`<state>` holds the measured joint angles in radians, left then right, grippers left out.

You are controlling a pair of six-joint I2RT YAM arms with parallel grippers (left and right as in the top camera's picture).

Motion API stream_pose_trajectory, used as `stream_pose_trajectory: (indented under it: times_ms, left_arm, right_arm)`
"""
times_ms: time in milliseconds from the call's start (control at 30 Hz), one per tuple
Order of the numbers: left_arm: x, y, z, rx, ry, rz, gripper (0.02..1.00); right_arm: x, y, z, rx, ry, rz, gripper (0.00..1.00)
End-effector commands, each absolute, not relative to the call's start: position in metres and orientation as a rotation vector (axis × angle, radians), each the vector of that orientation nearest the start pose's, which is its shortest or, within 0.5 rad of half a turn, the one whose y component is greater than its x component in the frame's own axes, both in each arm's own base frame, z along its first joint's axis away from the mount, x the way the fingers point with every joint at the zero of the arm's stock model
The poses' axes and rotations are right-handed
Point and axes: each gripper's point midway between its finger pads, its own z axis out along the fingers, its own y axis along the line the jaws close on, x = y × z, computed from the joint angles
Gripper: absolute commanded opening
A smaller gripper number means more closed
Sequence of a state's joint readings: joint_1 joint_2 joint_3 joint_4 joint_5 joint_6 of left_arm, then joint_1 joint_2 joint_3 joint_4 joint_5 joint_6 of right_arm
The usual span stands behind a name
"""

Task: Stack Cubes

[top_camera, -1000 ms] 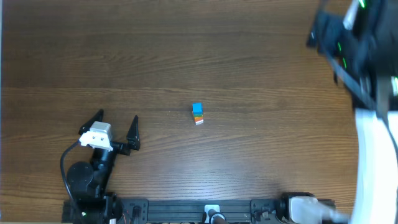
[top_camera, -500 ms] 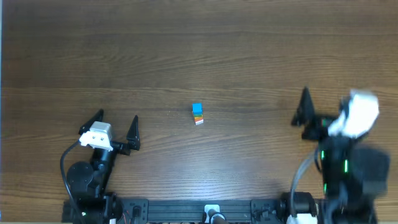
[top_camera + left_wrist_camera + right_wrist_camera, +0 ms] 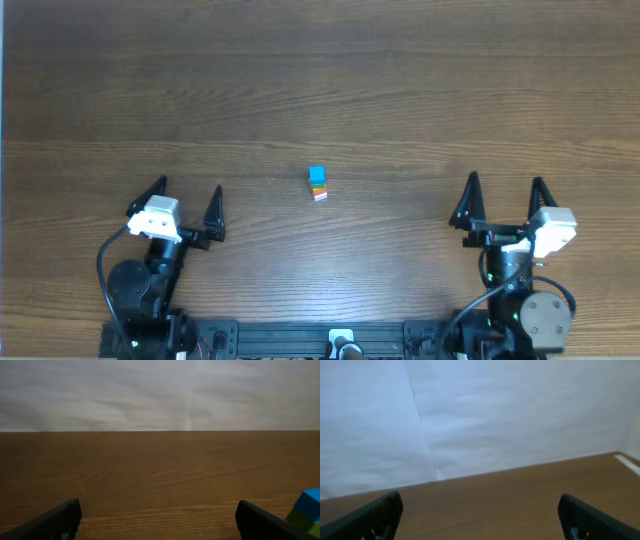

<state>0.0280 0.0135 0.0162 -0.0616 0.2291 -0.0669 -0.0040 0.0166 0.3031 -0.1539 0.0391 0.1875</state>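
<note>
Closest to us, the left fingers [image 3: 214,206] and the right fingers [image 3: 468,202] are held high by their bases. Both pairs are spread wide open with nothing in them. We think the tower is built, so the step now is just to rest and leave it alone. To do that well, we should not swing either arm in toward the middle. If we must move, we go slow and keep to our own side, because a tall thin tower can tip at one small bump. A bit farther up, the cube tower [image 3: 317,184] stands on the worktop [image 3: 300,80] in the middle, between the two arms and well apart from both. The blue cube [image 3: 317,175] is on top. Now the hard parts. From above, the cubes under the blue one look very small. We see some orange and a pale bit at the foot, but we cannot count them or tell if they sit straight. In the left wrist view the tower is cut off at the edge, so we see the blue cube on a green cube [image 3: 301,521] and nothing below that. The fingers are cut off at the edge in both wrist views too. Farthest off, the worktop runs up to a white wall [image 3: 520,410].
</note>
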Motion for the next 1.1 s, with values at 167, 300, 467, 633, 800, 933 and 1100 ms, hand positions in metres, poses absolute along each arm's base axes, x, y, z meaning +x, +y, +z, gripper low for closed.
stream_pose_trajectory:
  times_ms: [167,300,467,633,800,933,1100]
  left_arm:
    - [0.243,-0.034,0.162,0.123,1.623,-0.21,1.0]
    - [0.243,-0.034,0.162,0.123,1.623,-0.21,1.0]
    - [0.243,-0.034,0.162,0.123,1.623,-0.21,1.0]
    - [0.243,-0.034,0.162,0.123,1.623,-0.21,1.0]
    - [0.243,-0.034,0.162,0.123,1.623,-0.21,1.0]
    - [0.243,-0.034,0.162,0.123,1.623,-0.21,1.0]
    - [0.243,-0.034,0.162,0.123,1.623,-0.21,1.0]
  right_arm:
    - [0.234,-0.009,0.245,0.189,1.398,0.139,0.993]
    - [0.237,-0.005,0.239,0.113,1.38,0.088,0.991]
    - [0.239,0.016,0.232,-0.036,1.391,0.111,0.991]
    - [0.241,0.025,0.214,-0.075,1.456,0.148,0.993]
    - [0.243,0.021,0.193,-0.048,1.541,0.13,0.993]
    - [0.244,0.01,0.173,0.002,1.614,0.085,0.993]
    - [0.245,0.007,0.164,0.017,1.634,0.069,0.991]
